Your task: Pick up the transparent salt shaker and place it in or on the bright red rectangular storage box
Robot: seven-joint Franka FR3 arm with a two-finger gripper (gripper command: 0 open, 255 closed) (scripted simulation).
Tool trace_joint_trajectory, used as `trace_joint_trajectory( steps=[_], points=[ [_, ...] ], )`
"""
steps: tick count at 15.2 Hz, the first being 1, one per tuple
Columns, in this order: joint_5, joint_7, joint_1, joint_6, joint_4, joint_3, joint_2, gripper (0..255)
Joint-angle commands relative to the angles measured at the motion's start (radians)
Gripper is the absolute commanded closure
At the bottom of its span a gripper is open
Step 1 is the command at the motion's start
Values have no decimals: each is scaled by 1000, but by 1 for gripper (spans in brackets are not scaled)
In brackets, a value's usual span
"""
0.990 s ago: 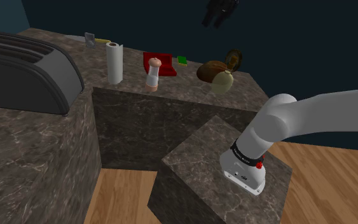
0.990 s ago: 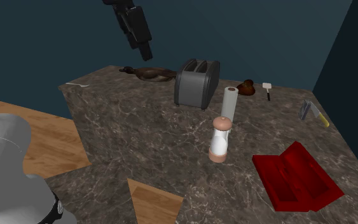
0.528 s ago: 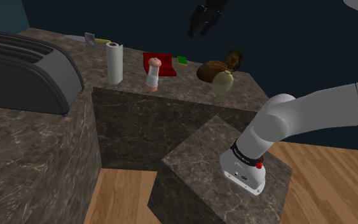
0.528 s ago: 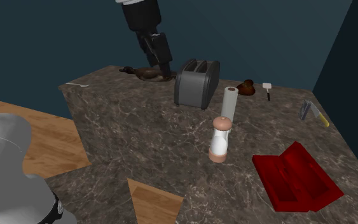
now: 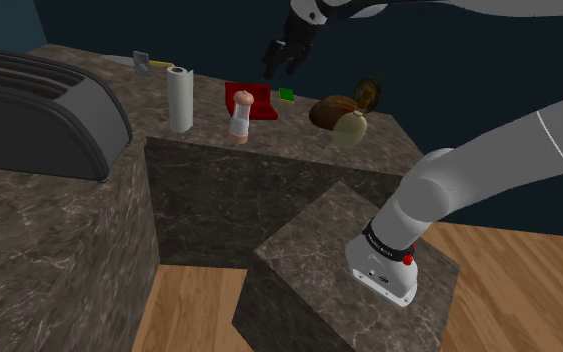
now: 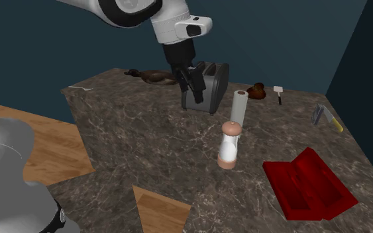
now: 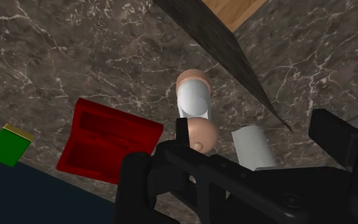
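Above the counter, the gripper — lower and nearer the salt shaker than a moment ago — jaws apart, empty.

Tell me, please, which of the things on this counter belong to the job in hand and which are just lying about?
For the job:
- the clear salt shaker with tan caps
- the red box
- the gripper, its fingers apart

Lying about:
- the grey toaster
- the white paper roll
- the small green block
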Motion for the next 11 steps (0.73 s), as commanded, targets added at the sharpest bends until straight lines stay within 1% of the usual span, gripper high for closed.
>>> trace_joint_trajectory(
  steps=[1, 6, 11],
  points=[
    [-27, 15, -15, 54, 7, 12, 60, 0],
    [-119, 89, -54, 187, 46, 53, 236, 0],
    [-256, 195, -90, 285, 122, 80, 426, 0]
  ],
)
